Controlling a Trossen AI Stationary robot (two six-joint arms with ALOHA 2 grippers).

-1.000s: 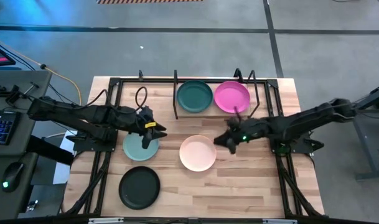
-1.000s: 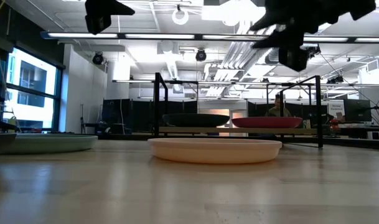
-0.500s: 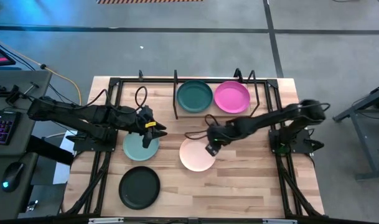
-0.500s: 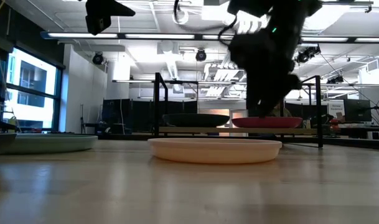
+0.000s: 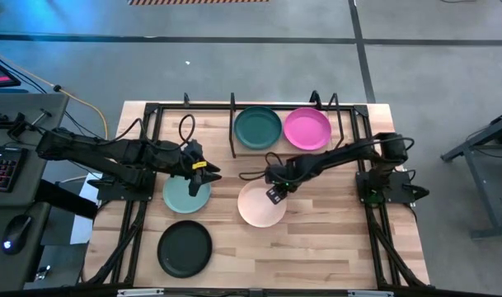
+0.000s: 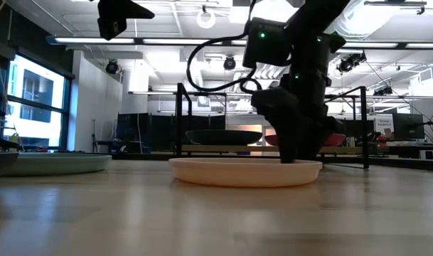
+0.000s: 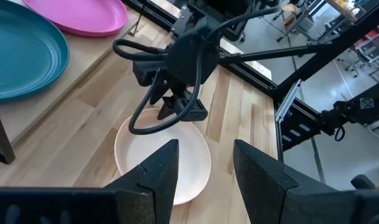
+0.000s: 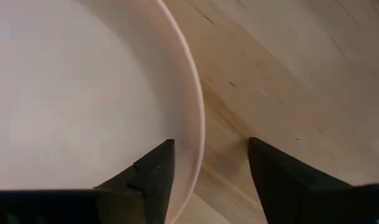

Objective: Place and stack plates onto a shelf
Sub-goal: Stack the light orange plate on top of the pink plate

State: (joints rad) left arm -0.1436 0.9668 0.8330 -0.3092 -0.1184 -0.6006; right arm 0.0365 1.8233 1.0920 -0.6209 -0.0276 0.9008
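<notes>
The cream-pink plate [image 5: 260, 205] lies flat on the tabletop. My right gripper [image 5: 274, 195] is open and points down at the plate's far-right rim [image 8: 198, 112], one finger over the plate's inside and one over the table outside it; it also shows in the low view [image 6: 298, 153]. My left gripper [image 5: 203, 177] is open and empty above the pale sage plate [image 5: 183, 198]. The black plate [image 5: 185, 248] lies near the front left. The dark teal plate [image 5: 258, 127] and the magenta plate [image 5: 307, 129] lie side by side on the shelf [image 5: 208, 136]. My right gripper stands with its fingers [image 8: 153, 168] on either side of the cream-pink plate's far-right rim [image 8: 200, 134], coming from above. I cannot tell whether they touch it. The plate lies flat on the table.
The shelf's black upright rods [image 5: 232, 124] stand beside the teal plate, and a black frame [image 5: 362, 157] runs along the table's sides. The shelf's left part holds the teal plate. Bare tabletop [image 5: 325, 239] lies near the front right.
My right gripper has gone toward the table's left edge and down, tipping to point downward, until its fingers stand over the cream-pink plate's far-right rim. The plate has stayed where it was.
</notes>
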